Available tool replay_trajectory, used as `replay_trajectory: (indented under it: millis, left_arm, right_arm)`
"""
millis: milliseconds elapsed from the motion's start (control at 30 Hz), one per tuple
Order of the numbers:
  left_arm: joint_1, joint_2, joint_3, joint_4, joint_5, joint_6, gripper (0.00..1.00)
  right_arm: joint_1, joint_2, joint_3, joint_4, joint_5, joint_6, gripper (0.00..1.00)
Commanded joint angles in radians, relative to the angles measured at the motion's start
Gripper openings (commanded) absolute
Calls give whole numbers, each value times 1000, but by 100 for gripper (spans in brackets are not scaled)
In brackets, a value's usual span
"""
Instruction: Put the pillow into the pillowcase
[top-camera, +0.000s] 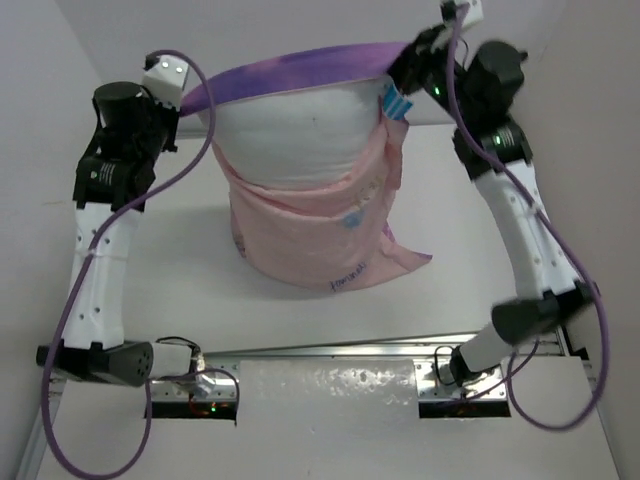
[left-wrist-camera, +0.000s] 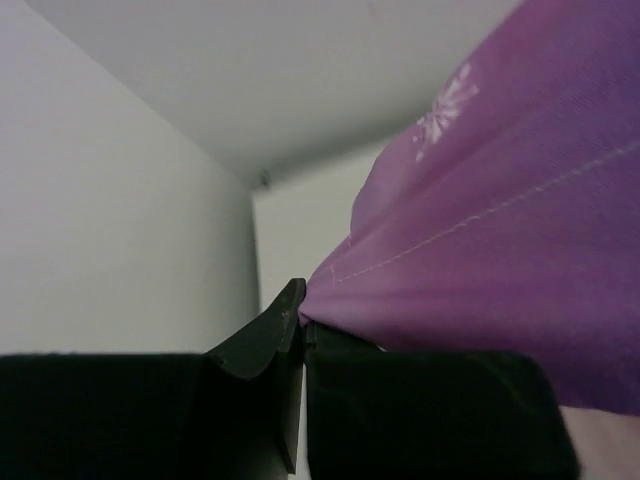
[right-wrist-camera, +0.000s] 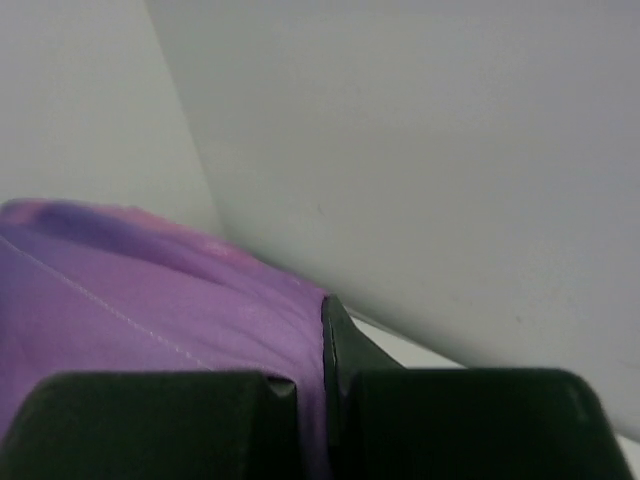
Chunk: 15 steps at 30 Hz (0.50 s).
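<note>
The white pillow (top-camera: 300, 130) sits partly inside the pillowcase (top-camera: 310, 240), its upper half bulging out of the open mouth and its blue-and-white tag (top-camera: 395, 103) at the right corner. The case's pink outside faces me; its purple edge (top-camera: 300, 70) is stretched across behind the pillow. My left gripper (top-camera: 190, 100) is shut on the left end of that purple edge (left-wrist-camera: 480, 250), fingers (left-wrist-camera: 270, 340) pinched together. My right gripper (top-camera: 405, 60) is shut on the right end of the edge (right-wrist-camera: 319, 314), cloth running between its fingers (right-wrist-camera: 335, 340).
White walls stand close behind and to the left (left-wrist-camera: 120, 230) and behind the right gripper (right-wrist-camera: 430, 150). The metal rail with the arm bases (top-camera: 330, 375) runs along the near edge. A loose pink flap (top-camera: 405, 255) of the case lies on the white table (top-camera: 150, 270).
</note>
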Motion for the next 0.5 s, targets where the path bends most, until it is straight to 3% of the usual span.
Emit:
replay_trajectory:
  millis: [0,33,67,100,133,167,200,233,267,300,367,467]
  left_arm:
    - [115,120,15,-134,-90,-63,0]
    - [133,274,233,-303,-69,-86,0]
    - [152,384,910,-375,-40,-91,0]
    - [150,421,1126,-377,-58,-51,0]
    - [117,229,531,103,-122,48,0]
    - [113,34,371,328,-119,88,0]
    - [115,-35,421,323,-115,78,0]
    - [115,28,521,22,-127,28,0]
    - [123,41,483,-65,-122,18,0]
    - [126,-26,326,-78,-128,15,0]
    - [127,-115,-70,101,-121,29,0]
    - [127,-102,-67,34,-52,-26,0]
  right_arm:
    - [-60,347,420,-459,-11,18,0]
    - [-63,483,802,-466,-12,48,0]
    - [-62,505,988,-307,11,112,0]
    - [-63,422,950,-182,23,143,0]
    - [-63,315,833,-37,26,168,0]
    - [-63,182,619,315,13,156,0]
    - [-60,41,108,483,28,142,0]
    - [-59,-114,-67,585,118,131,0]
    - [-60,-125,-168,569,140,112,0]
    - [-62,-101,-222,405,151,105,0]
    - [-68,-18,-244,333,9,165,0]
    - [-66,2,-248,377,-98,295,0]
